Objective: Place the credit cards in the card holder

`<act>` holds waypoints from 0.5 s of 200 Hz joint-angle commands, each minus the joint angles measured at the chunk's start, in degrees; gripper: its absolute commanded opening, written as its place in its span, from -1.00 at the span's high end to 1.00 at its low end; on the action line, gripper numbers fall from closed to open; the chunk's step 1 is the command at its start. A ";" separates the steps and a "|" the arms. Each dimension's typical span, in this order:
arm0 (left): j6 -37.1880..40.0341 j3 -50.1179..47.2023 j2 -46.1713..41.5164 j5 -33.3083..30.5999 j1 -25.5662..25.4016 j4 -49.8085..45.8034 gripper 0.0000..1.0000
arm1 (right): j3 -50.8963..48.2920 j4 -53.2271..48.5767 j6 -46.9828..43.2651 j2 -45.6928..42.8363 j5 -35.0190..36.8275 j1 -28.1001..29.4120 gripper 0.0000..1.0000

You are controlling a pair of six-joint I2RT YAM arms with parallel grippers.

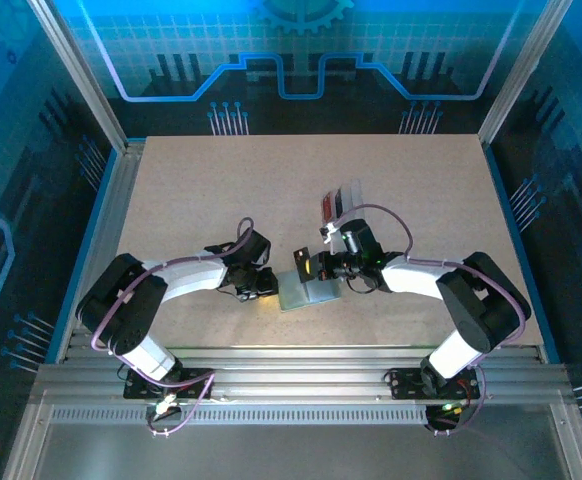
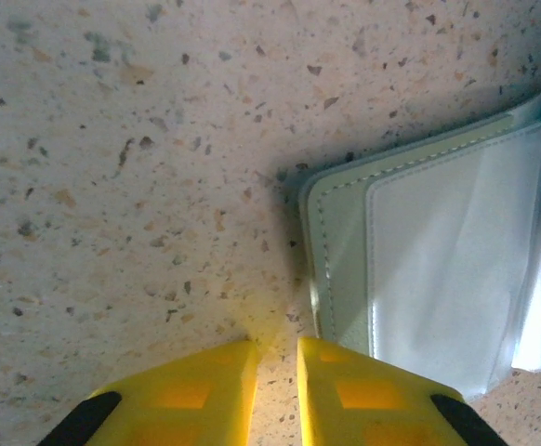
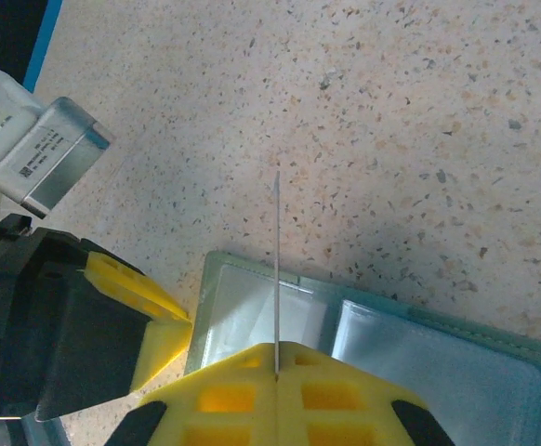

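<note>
The grey-green holder [image 1: 306, 293] lies flat and open on the speckled table [image 1: 201, 190], clear pockets up, between the two arms. The right gripper [image 3: 277, 349] is clamped tight on a card [image 3: 277, 260]. It holds the card on edge, so it shows as a thin line jutting from the fingertips over the holder's pockets. I cannot tell whether the card touches them. The left gripper [image 2: 277, 351] sits low over bare table, with a narrow slit between its fingers and nothing in it. The holder's corner lies just to its right, near the fingertips.
</note>
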 commanded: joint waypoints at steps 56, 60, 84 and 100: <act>0.47 -1.03 3.22 -0.09 -0.94 3.11 0.62 | 0.05 2.77 0.78 3.02 0.13 -0.11 1.00; 0.47 -1.03 3.30 -0.09 -0.90 3.18 0.62 | -0.08 2.98 0.97 3.06 0.05 -0.10 1.00; 0.29 -1.00 4.00 -0.15 -1.15 3.54 0.64 | -0.31 3.68 1.88 3.48 -1.18 -0.10 1.00; 0.22 -0.86 4.36 -0.02 -1.36 3.80 0.66 | -0.46 3.67 2.35 3.58 -1.37 -0.10 1.00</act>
